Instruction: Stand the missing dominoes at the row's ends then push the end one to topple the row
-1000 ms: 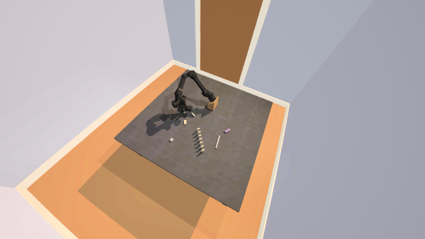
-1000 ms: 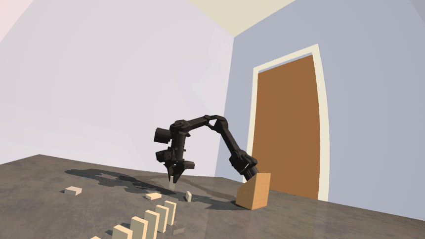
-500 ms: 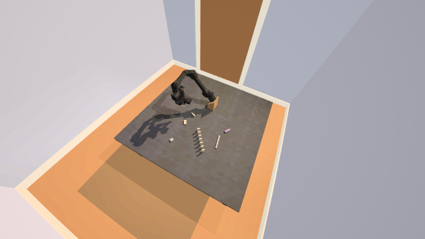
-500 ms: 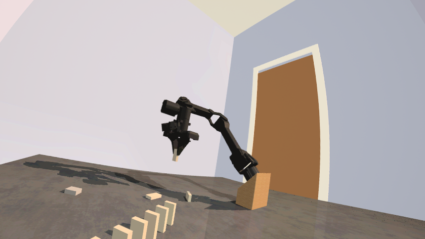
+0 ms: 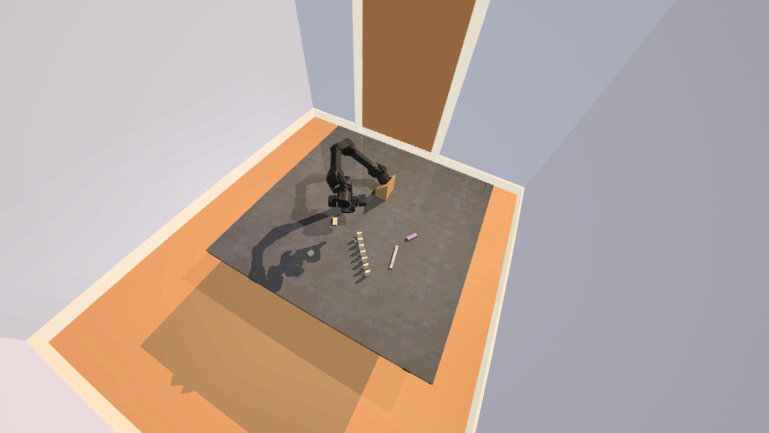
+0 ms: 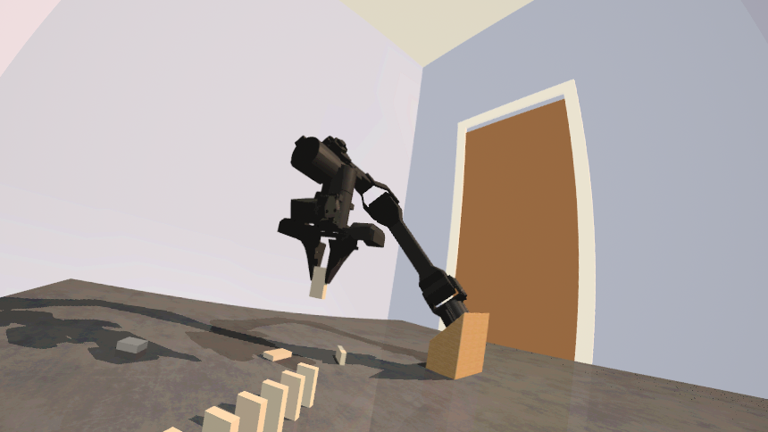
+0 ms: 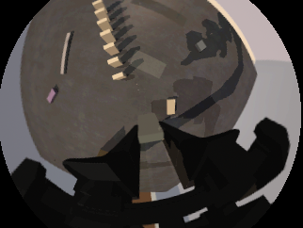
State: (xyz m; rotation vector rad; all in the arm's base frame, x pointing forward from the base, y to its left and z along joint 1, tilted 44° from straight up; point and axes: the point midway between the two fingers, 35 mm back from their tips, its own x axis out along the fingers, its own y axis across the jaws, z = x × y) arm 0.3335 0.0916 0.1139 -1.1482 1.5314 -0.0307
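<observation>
My gripper (image 6: 319, 275) (image 7: 148, 125) is shut on a cream domino (image 6: 318, 286) (image 7: 151, 137). The domino hangs long side down, slightly tilted, well above the table. A row of several standing cream dominoes (image 5: 362, 252) (image 6: 273, 403) (image 7: 106, 36) is undisturbed, in front of the gripper. A loose domino (image 5: 334, 221) (image 6: 278, 354) (image 7: 171, 106) lies flat beyond the row's arm-side end. Another small cream domino (image 6: 341, 354) rests on the table nearer the base; the arm hides it in the top view.
A pale grey block (image 5: 310, 252) (image 6: 132, 344) (image 7: 201, 45) lies in the arm's shadow. On the row's other side lie a long pale strip (image 5: 393, 257) (image 7: 66, 54) and a pink block (image 5: 411, 236) (image 7: 52, 95). The arm stands on a wooden base (image 5: 384, 191) (image 6: 459, 349).
</observation>
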